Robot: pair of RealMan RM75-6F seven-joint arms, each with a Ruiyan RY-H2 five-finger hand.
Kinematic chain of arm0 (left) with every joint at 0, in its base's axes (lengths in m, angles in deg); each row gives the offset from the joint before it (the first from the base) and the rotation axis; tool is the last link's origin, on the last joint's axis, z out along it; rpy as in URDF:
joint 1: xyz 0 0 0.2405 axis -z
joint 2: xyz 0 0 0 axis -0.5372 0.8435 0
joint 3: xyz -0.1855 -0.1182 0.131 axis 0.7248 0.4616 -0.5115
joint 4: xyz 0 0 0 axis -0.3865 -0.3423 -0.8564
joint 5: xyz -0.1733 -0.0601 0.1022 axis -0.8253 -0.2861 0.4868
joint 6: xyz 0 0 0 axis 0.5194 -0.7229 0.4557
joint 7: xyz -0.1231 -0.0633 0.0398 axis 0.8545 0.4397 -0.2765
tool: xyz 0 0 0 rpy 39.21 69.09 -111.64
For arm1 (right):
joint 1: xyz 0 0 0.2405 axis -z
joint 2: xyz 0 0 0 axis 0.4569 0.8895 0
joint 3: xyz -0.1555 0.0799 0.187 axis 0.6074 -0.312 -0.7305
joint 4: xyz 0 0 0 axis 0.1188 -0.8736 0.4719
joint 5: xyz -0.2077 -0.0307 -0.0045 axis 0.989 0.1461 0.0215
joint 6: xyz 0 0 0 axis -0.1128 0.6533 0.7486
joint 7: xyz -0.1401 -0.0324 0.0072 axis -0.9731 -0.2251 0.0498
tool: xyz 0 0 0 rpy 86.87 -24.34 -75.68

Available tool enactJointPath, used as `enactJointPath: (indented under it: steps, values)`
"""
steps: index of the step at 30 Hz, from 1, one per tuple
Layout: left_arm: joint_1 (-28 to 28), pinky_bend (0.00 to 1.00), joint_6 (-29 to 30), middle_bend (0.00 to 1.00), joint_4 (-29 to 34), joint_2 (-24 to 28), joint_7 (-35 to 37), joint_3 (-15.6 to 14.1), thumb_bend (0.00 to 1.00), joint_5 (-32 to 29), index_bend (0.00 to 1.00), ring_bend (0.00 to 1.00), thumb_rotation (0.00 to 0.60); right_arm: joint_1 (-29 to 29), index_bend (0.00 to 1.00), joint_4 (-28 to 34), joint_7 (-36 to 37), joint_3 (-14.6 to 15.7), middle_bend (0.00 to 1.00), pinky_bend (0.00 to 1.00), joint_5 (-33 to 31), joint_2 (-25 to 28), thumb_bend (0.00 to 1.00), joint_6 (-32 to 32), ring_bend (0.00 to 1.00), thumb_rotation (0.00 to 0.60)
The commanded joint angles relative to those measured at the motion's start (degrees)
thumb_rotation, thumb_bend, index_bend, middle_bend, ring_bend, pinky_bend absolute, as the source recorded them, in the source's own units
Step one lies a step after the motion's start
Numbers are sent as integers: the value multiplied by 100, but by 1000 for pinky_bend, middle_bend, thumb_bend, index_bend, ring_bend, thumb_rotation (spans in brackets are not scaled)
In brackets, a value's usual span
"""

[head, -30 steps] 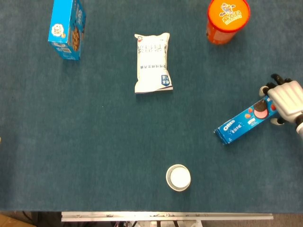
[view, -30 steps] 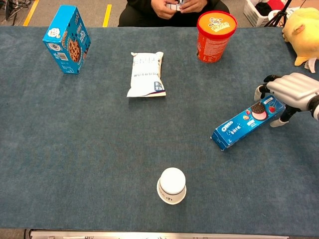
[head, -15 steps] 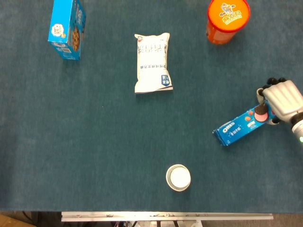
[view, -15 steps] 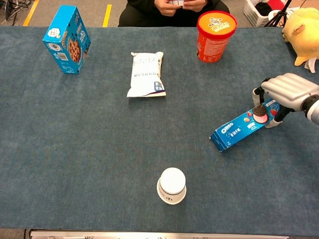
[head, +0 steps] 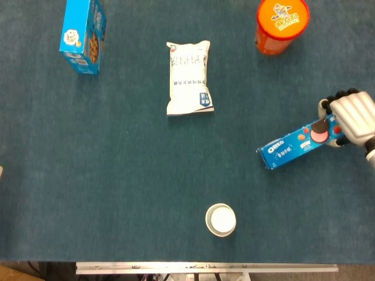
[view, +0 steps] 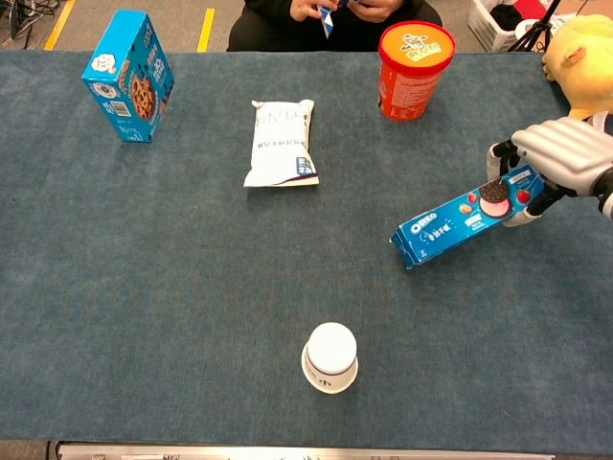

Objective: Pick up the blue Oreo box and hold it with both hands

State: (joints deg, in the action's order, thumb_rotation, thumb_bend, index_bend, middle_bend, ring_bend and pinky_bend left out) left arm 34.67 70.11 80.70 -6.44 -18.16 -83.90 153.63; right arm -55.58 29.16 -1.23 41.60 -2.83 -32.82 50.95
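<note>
The blue Oreo box [head: 296,145] [view: 460,218] is long and narrow, with a biscuit picture at its right end. My right hand [head: 353,116] [view: 563,161] grips that right end at the table's right side, fingers curled over the top. The box hangs lifted off the table, its free left end tilted slightly down. Only a fingertip of my left hand shows, at the head view's left edge.
A tall blue biscuit box [head: 83,35] [view: 128,76] stands at the far left. A white snack bag [head: 188,77] [view: 281,143] lies in the far middle. An orange tub [head: 282,24] [view: 414,69] stands far right. A white paper cup [head: 221,219] [view: 330,356] sits near the front edge.
My right hand has closed on the Oreo box's right end and raised it; the box has come off the table and shifted left and up.
</note>
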Motion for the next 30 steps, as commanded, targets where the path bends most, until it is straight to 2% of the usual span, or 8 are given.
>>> enactJointPath:
  steps: [1,7,15,24,30]
  values:
    - [36,504,-18,548,34,-11,-1,10,186,42,553,364,600,-10,639,79,154,-102,617,367,14,38,0,58,398,600]
    - [132,504,-109,512,173,-56,-55,42,186,64,510,362,600,-73,639,212,351,-254,617,379,19,42,0,97,408,600]
    - [460,453,-674,341,1200,184,-825,109,186,-243,334,312,600,-315,639,476,263,-517,616,380,-49,-97,13,68,415,600]
    - [979,360,-1428,185,2072,375,-1796,186,129,-759,213,192,600,-727,639,863,-607,-799,616,380,-486,-295,14,-28,415,600]
    - [1327,346,-1701,130,2278,210,-2100,303,116,-942,195,158,600,-1055,639,1076,-1286,-987,616,380,-970,-517,14,-27,415,600]
